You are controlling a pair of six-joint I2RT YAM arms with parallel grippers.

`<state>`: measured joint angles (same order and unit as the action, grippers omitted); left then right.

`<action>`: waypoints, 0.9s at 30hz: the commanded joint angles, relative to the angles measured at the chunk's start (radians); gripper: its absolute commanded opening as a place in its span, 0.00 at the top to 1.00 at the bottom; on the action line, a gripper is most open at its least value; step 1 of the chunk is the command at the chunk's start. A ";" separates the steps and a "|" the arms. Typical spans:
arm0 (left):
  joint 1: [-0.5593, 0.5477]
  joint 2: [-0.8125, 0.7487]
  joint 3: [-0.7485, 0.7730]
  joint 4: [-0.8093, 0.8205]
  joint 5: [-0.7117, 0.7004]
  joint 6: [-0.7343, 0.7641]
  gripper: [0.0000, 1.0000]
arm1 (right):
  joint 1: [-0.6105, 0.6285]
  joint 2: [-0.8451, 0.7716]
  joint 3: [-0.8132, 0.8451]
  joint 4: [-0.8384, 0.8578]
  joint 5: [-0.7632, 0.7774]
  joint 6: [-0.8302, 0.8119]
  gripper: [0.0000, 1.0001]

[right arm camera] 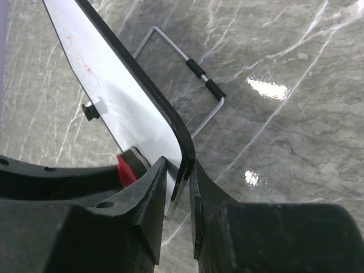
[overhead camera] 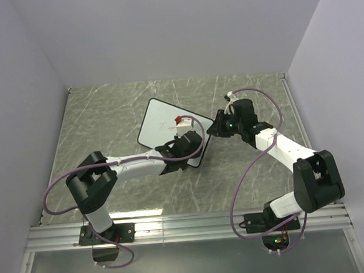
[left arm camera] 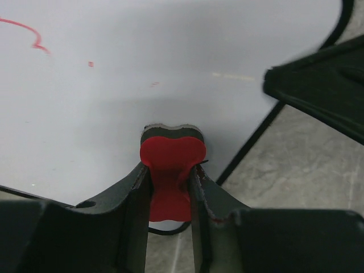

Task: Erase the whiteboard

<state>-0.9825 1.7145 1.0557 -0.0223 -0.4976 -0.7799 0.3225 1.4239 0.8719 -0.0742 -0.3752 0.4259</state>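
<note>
The whiteboard [overhead camera: 160, 123] is white with a thin black rim and stands tilted on the marble table. Faint red scribbles [left arm camera: 25, 29] remain on its far part; they also show in the right wrist view [right arm camera: 86, 65]. My left gripper [overhead camera: 181, 129] is shut on the small red bow-shaped eraser [left arm camera: 170, 162], whose dark pad rests on the board's face [left arm camera: 114, 96] near its lower right corner. My right gripper [right arm camera: 179, 177] is shut on the board's black rim [right arm camera: 165, 116] at its right edge, and it also shows in the top view [overhead camera: 214, 127].
A wire stand with black sleeves [right arm camera: 200, 71] props the board from behind. The right gripper's black finger [left arm camera: 321, 85] reaches into the left wrist view at the board's right edge. Grey walls close in the table [overhead camera: 105, 110] on three sides.
</note>
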 commanded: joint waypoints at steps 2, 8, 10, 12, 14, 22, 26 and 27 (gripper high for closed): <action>-0.007 0.033 0.041 0.015 0.090 -0.024 1.00 | 0.010 0.017 -0.002 -0.088 -0.008 -0.030 1.00; 0.054 -0.044 -0.071 0.040 0.050 -0.025 1.00 | 0.010 0.009 -0.002 -0.093 -0.013 -0.032 1.00; 0.074 -0.064 -0.106 0.050 0.042 0.002 1.00 | 0.010 0.010 -0.002 -0.092 -0.016 -0.030 1.00; 0.074 -0.067 -0.103 0.045 0.050 0.014 1.00 | 0.012 0.013 -0.007 -0.090 -0.021 -0.027 1.00; 0.073 -0.049 -0.099 0.054 0.088 0.005 1.00 | 0.012 0.017 -0.005 -0.088 -0.027 -0.021 1.00; 0.005 0.010 0.030 0.059 0.152 0.039 1.00 | 0.013 0.032 0.019 -0.104 -0.033 -0.018 1.00; 0.002 0.027 0.066 0.045 0.150 0.048 1.00 | 0.015 0.035 0.022 -0.108 -0.034 -0.018 1.00; 0.008 0.025 0.073 0.030 0.130 0.051 1.00 | 0.015 0.035 0.024 -0.111 -0.034 -0.019 1.00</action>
<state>-0.9771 1.7229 1.0836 0.0109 -0.3836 -0.7483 0.3202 1.4315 0.8848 -0.0914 -0.3882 0.4301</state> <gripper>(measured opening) 0.328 0.260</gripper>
